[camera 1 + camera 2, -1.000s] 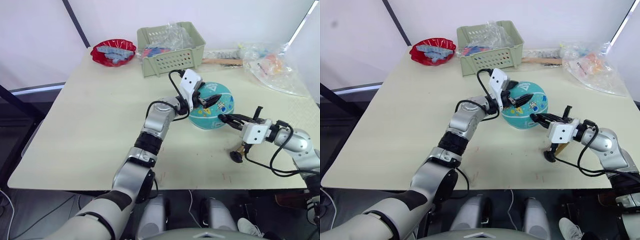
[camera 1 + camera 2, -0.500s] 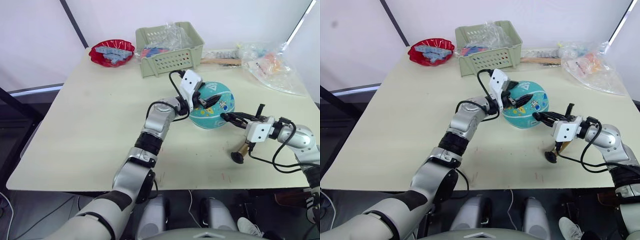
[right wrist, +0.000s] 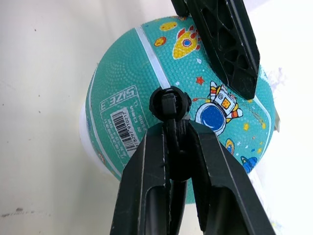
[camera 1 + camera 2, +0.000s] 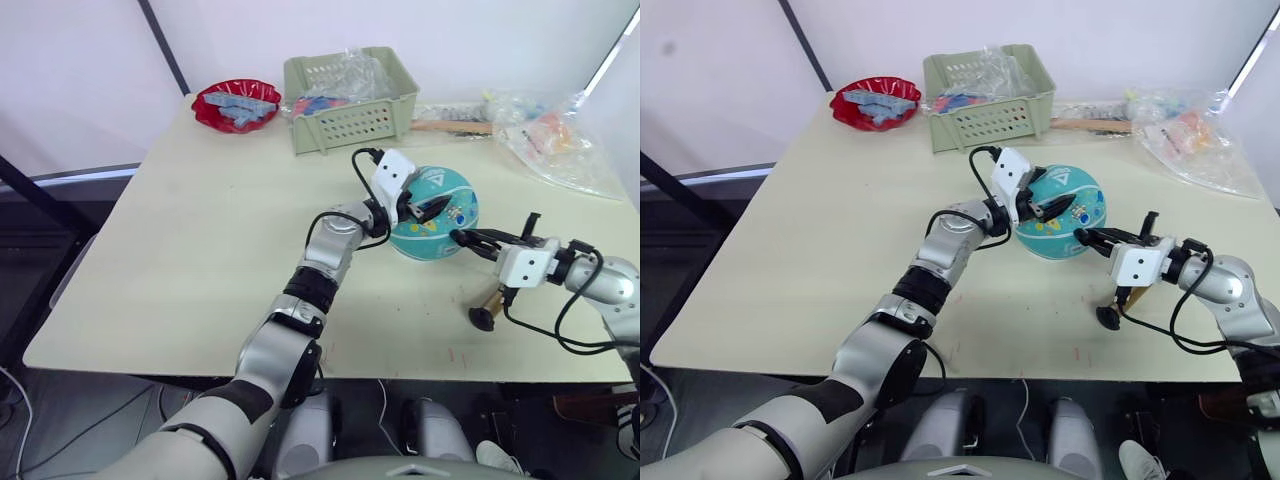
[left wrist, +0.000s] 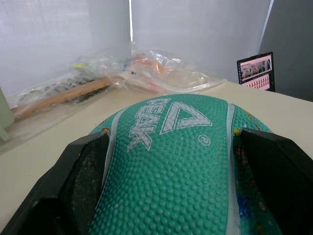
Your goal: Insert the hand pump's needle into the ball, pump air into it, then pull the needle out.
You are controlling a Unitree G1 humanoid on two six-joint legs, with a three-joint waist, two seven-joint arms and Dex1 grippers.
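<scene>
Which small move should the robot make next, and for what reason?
Probably ease the right gripper, shut on the small black angled needle fitting, straight towards the teal mini basketball. The fitting sits right at the ball's white seam, and the left gripper straddles the ball, steadying it. Whether the pin is already in cannot be seen.

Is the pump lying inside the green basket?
No, the pump rests on the table beside the right gripper, far from the basket at the table's back edge.
</scene>
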